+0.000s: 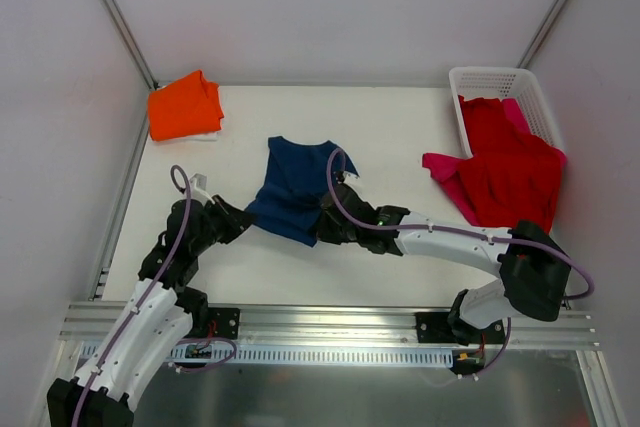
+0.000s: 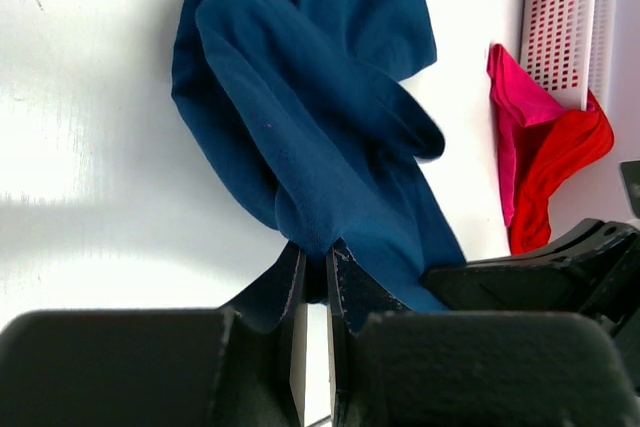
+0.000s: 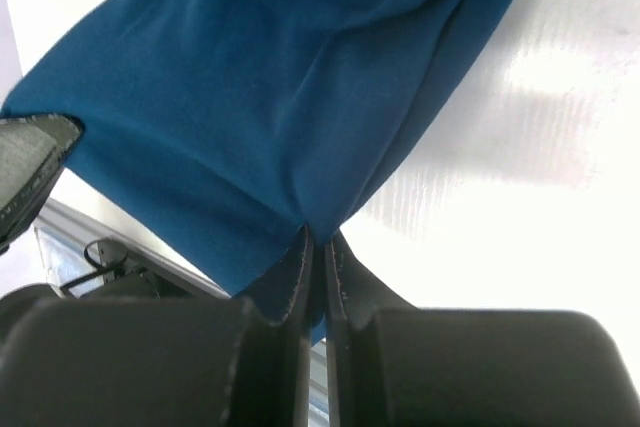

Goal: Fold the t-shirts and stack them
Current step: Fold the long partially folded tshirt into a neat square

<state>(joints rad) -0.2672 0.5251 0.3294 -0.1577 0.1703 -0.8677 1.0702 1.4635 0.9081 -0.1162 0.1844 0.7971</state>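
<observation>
Left gripper (image 2: 315,252) and right gripper (image 3: 318,237) each pinch the near edge of the navy t-shirt (image 1: 295,187) lying on the table (image 1: 400,137).

right fingers (image 3: 296,282): pinched together on cloth edge | navy t-shirt (image 3: 280,87): rumpled, lying on white table (image 3: 520,227)

Five t-shirts by my count: one navy shirt (image 1: 295,187) at the centre, one orange shirt (image 1: 185,105) and one white shirt at ten o'clock, one red shirt (image 1: 510,162) and one pink shirt (image 1: 445,167) at two o'clock. One white basket (image 1: 490,80). Two robot arms, the left arm (image 1: 150,307) and the right arm (image 1: 450,237). One desk (image 1: 400,127).
</observation>
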